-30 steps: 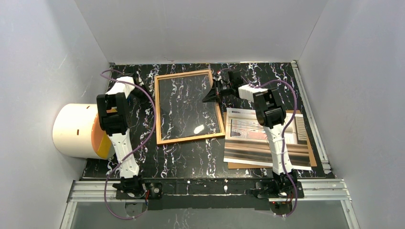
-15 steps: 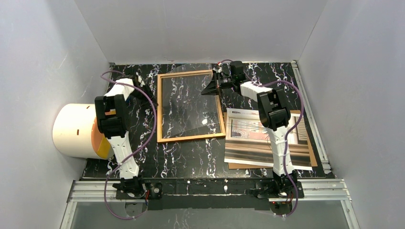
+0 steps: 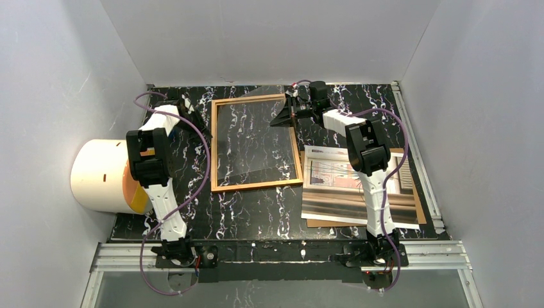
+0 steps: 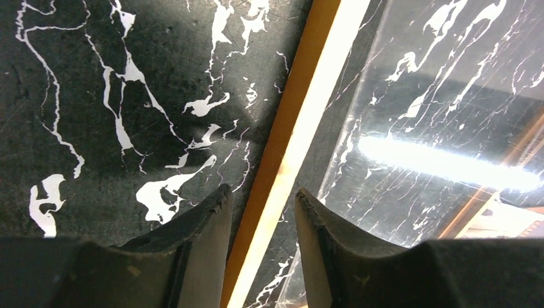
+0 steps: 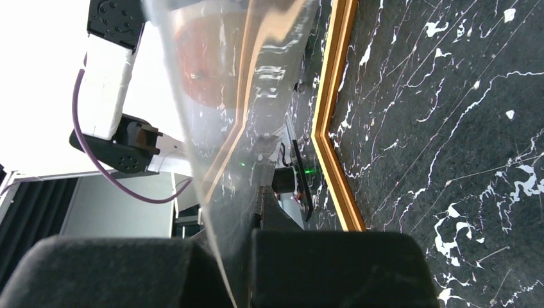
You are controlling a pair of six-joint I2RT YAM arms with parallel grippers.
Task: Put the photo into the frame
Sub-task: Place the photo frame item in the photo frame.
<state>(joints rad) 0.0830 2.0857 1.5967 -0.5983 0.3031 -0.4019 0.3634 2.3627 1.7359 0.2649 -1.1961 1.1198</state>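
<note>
Clamping the clear glass pane (image 5: 212,128) tilted up, right gripper (image 5: 247,218) is probably emptying the orange-brown wooden frame (image 3: 256,186); left gripper (image 4: 261,192) half-spread astride its rail (image 4: 285,144).

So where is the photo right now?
In the top view, the photo lies on the brown board, right of the frame, beneath the right arm.

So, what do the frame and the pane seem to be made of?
The frame: probably wood, orange-brown matt face, pale bare inner edge. The pane: clear, glossy glass or plastic; the table shows through, with glare streaks.
</note>
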